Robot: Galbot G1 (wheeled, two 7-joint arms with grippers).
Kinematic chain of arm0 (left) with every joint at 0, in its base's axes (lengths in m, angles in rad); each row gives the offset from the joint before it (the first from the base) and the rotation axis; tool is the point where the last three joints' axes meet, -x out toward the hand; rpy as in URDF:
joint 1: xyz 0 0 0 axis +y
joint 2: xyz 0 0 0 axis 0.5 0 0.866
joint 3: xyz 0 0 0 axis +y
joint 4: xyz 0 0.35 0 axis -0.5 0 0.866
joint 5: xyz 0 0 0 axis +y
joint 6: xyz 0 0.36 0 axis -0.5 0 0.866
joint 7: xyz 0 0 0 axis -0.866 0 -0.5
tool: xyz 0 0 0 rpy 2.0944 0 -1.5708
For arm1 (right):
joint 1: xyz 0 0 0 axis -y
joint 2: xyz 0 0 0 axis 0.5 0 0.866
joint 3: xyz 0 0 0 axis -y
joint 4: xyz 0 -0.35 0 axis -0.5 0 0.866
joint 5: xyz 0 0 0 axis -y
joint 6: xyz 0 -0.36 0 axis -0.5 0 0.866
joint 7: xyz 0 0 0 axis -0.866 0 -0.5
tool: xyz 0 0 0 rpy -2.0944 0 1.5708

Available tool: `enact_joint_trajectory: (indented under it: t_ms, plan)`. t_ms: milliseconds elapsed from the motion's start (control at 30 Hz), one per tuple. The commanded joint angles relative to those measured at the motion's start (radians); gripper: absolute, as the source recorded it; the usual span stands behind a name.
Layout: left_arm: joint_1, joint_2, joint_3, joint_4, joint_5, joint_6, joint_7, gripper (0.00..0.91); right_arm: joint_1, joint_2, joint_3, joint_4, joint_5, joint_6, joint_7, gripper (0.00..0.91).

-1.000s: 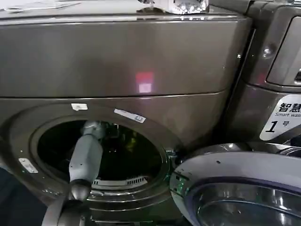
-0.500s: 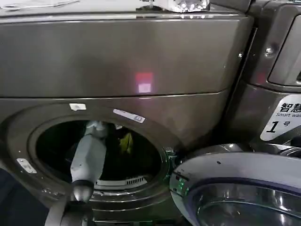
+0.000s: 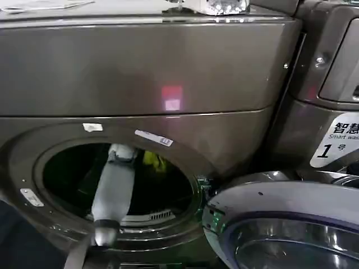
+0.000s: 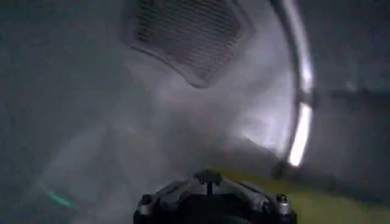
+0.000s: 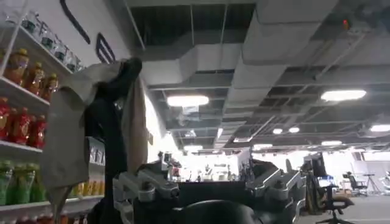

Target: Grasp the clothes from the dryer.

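While your left arm (image 3: 115, 190) reaches deep through the open porthole of the dryer (image 3: 140, 73), the clothes (image 3: 154, 161) sit just beside its far end, a yellow-green bundle toward the back of the drum. Can't tell if the left gripper is wide or closed. Your right gripper (image 5: 207, 195) sits spread wide, empty, pointed up toward the ceiling.

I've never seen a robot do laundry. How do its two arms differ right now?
The left gripper is deep inside the dryer, its arm passing through the round opening toward the yellow-green clothes. The right gripper is away from the machine, pointing up toward the room's ceiling, with open fingers holding nothing. The left is at work; the right looks idle. Both have similar dark metal hardware.
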Motion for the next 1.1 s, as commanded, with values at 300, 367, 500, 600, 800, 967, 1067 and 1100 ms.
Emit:
enact_joint_trajectory:
  t_ms: [300, 367, 500, 600, 800, 967, 1067, 1100]
  plan:
    - [0.033, -0.026, 0.005, -0.105, -0.346, 0.122, -0.255, 0.0, 0.004, 0.003, -0.007, 0.011, 0.0, 0.004, 0.001, 0.907]
    - [0.034, -0.026, 0.005, -0.103, -0.342, 0.122, -0.25, 0.0, 0.003, 0.004, -0.006, 0.012, 0.0, 0.004, 0.001, 0.907]
    - [0.034, -0.026, 0.002, -0.1, -0.325, 0.124, -0.236, 0.0, 0.005, 0.004, -0.005, 0.023, 0.0, -0.019, 0.012, 0.907]
    - [0.035, -0.025, 0.002, -0.101, -0.321, 0.125, -0.231, 0.0, 0.011, 0.003, -0.003, 0.039, 0.001, -0.057, 0.025, 0.907]
    - [0.034, -0.021, 0.001, -0.095, -0.319, 0.124, -0.223, 0.0, 0.013, 0.002, 0.007, 0.045, 0.001, -0.079, 0.041, 0.907]
    - [0.027, -0.022, 0.002, -0.086, -0.312, 0.123, -0.218, 0.0, 0.012, 0.004, 0.011, 0.049, 0.001, -0.089, 0.039, 0.907]
    - [0.024, -0.023, 0.003, -0.081, -0.31, 0.122, -0.216, 0.0, 0.013, 0.005, 0.011, 0.052, 0.001, -0.087, 0.045, 0.907]
    - [0.024, -0.023, 0.003, -0.081, -0.306, 0.122, -0.214, 0.0, 0.013, 0.005, 0.012, 0.051, 0.002, -0.087, 0.049, 0.907]
